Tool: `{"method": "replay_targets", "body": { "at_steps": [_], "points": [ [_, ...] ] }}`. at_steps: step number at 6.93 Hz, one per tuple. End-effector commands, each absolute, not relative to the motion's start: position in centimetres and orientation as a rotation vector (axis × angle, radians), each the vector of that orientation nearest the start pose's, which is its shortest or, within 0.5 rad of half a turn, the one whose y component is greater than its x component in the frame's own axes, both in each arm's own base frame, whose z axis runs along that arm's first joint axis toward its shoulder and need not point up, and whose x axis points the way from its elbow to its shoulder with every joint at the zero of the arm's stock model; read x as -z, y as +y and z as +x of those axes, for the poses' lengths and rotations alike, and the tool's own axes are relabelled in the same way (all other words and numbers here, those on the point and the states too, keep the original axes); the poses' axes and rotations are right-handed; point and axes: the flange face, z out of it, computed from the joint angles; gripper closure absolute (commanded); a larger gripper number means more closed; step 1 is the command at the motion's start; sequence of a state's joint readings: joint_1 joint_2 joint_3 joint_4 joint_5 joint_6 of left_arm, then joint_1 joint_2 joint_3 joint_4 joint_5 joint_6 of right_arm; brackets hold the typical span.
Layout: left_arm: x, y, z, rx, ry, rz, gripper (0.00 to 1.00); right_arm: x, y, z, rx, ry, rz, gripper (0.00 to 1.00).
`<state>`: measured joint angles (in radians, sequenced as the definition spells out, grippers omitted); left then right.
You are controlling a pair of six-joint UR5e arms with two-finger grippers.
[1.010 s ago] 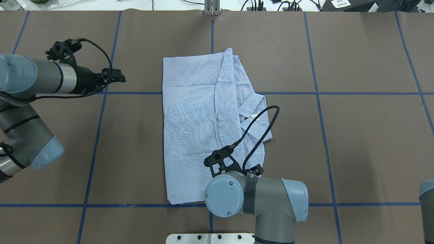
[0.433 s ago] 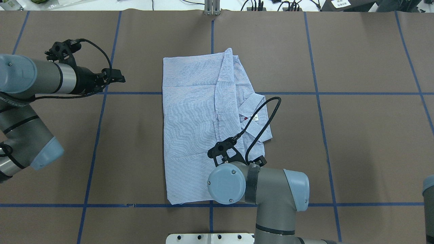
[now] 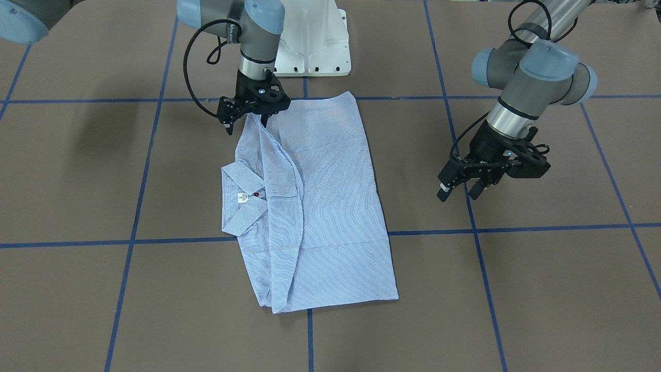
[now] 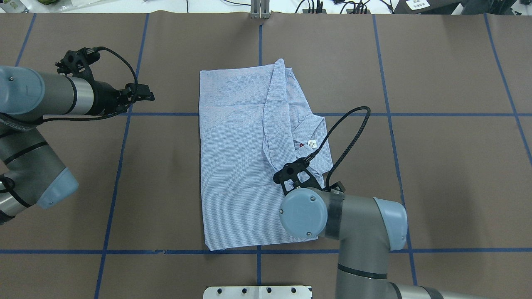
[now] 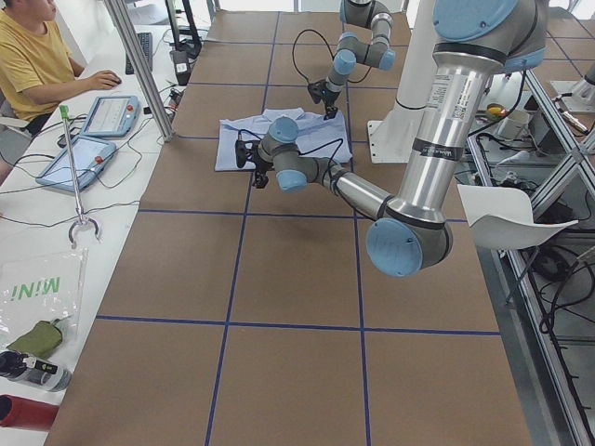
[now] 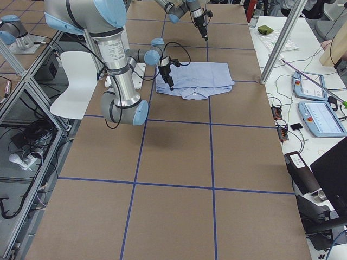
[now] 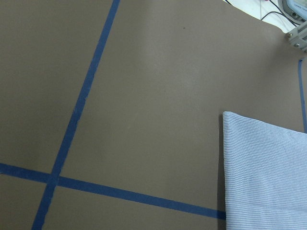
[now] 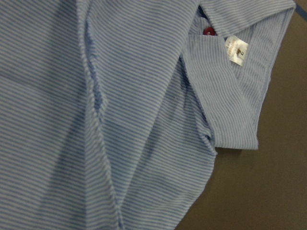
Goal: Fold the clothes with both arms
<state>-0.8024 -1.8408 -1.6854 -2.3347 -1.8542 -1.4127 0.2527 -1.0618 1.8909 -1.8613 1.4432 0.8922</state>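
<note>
Striped blue shirt (image 3: 320,206) flat on the middle of the brown desk (image 3: 516,289), folded into a long panel. Collar (image 3: 236,176) sticking out along the edge on the robot's right, white label (image 3: 241,197) and red button (image 3: 256,194) showing.

Right end effector (image 3: 247,125) pointing down at the shirt's corner nearest the robot, fingers spread, one over the cloth and one just off its edge, gripping nothing.

Left end effector (image 3: 459,190) well apart from the shirt, above bare desk by a blue tape line (image 3: 470,229), fingers likewise spread and empty.

Person (image 5: 37,56) in a yellow top seated beside the desk.
</note>
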Motion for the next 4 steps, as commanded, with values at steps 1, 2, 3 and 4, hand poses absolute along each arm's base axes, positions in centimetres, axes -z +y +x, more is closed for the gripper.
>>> {"method": "replay_targets", "body": {
  "at_steps": [1, 2, 3, 4],
  "points": [
    [-36.1, -50.5, 34.0, 0.403, 1.152, 0.318, 0.01, -30.4, -29.0, -52.4, 0.362, -0.399, 0.340, 0.00],
    [-36.1, -50.5, 34.1, 0.402, 1.152, 0.317, 0.01, -31.2, -28.7, -52.1, 0.365, -0.399, 0.312, 0.00],
    [-36.1, -50.5, 34.1, 0.407, 1.153, 0.314, 0.01, -31.6, -28.4, -51.9, 0.324, -0.407, 0.276, 0.00],
    [-36.0, -50.5, 34.1, 0.408, 1.154, 0.316, 0.01, -31.2, -28.1, -51.4, 0.299, -0.410, 0.253, 0.00]
  ]
}}
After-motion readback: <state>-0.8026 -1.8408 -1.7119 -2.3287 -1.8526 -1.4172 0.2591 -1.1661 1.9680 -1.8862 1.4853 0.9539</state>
